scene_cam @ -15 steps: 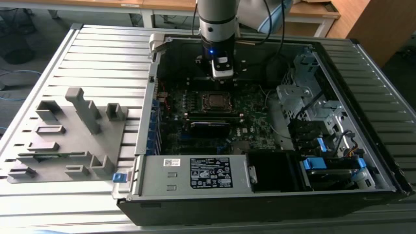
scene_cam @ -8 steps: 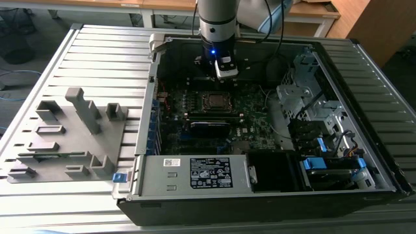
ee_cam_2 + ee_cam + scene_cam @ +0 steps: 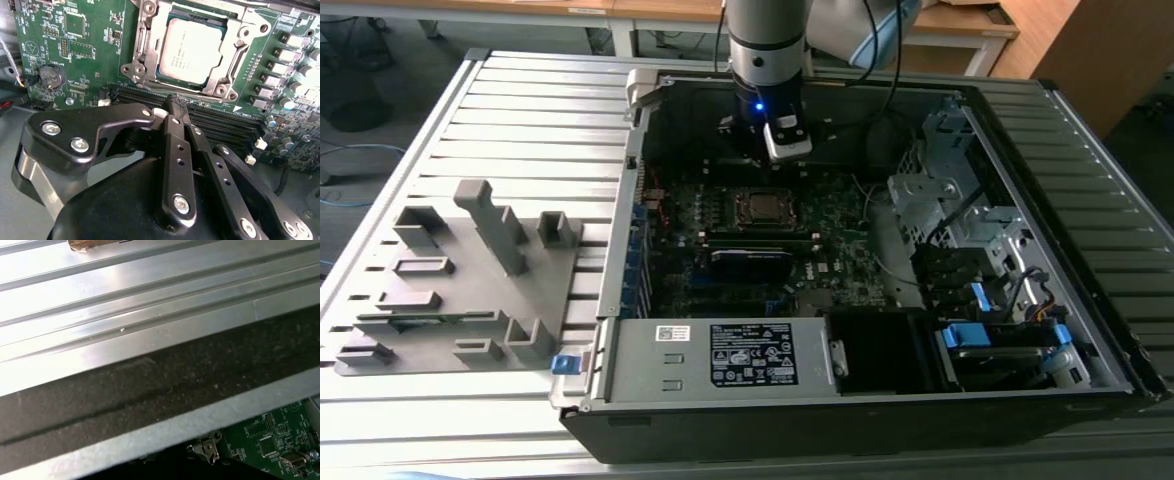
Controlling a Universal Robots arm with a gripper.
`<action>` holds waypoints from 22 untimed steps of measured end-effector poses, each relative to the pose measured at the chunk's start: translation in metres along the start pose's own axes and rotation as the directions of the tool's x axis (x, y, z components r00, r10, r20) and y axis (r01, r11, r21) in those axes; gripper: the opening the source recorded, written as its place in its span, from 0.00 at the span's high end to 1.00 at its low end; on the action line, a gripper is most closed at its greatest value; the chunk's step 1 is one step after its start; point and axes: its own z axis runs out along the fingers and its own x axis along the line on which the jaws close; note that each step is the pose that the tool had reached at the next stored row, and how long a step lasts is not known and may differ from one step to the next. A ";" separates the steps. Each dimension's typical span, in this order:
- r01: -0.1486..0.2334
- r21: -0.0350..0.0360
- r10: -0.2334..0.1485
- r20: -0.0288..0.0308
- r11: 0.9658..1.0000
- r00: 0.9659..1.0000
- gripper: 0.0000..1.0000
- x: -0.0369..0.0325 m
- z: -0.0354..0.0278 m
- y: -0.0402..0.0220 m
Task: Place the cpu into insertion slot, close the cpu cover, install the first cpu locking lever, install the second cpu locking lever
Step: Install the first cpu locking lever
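Note:
The cpu, a flat square with a dull silver top, lies in the insertion slot on the green motherboard. The cpu cover, a silver frame with a square window, lies flat around the chip. I cannot tell whether the levers along its sides are latched. My gripper hangs over the long black memory slots beside the socket, shut with nothing between its black fingers. In the exterior view the gripper hovers inside the open case, just beyond the socket.
The open computer case lies on a ribbed metal table. A grey power supply box with a white label sits at its near end, drive cages and cables at the exterior view's right. A grey parts fixture stands left of the case.

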 end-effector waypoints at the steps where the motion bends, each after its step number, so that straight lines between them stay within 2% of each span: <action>1: 0.000 0.000 0.000 0.000 1.000 1.000 0.89 0.0000 0.0000 0.0000; 3: 0.000 0.001 0.000 -0.001 1.000 1.000 0.89 -0.0005 0.0001 0.0003; 4: 0.000 0.003 0.000 -0.006 1.000 1.000 0.89 -0.0017 0.0003 0.0007; 6: -0.002 0.009 0.002 -0.022 1.000 1.000 0.89 -0.0046 0.0007 0.0015; 10: -0.004 0.022 0.005 -0.060 1.000 0.998 0.89 -0.0098 0.0012 0.0032; 11: -0.004 0.024 0.006 -0.065 1.000 0.998 0.89 -0.0106 0.0013 0.0034; 12: -0.004 0.024 0.006 -0.067 1.000 0.998 0.89 -0.0110 0.0014 0.0035; 17: -0.005 0.025 0.006 -0.068 1.000 0.998 0.89 -0.0111 0.0010 0.0036; 22: -0.003 0.025 0.005 -0.068 1.000 0.998 0.89 -0.0118 -0.0059 0.0044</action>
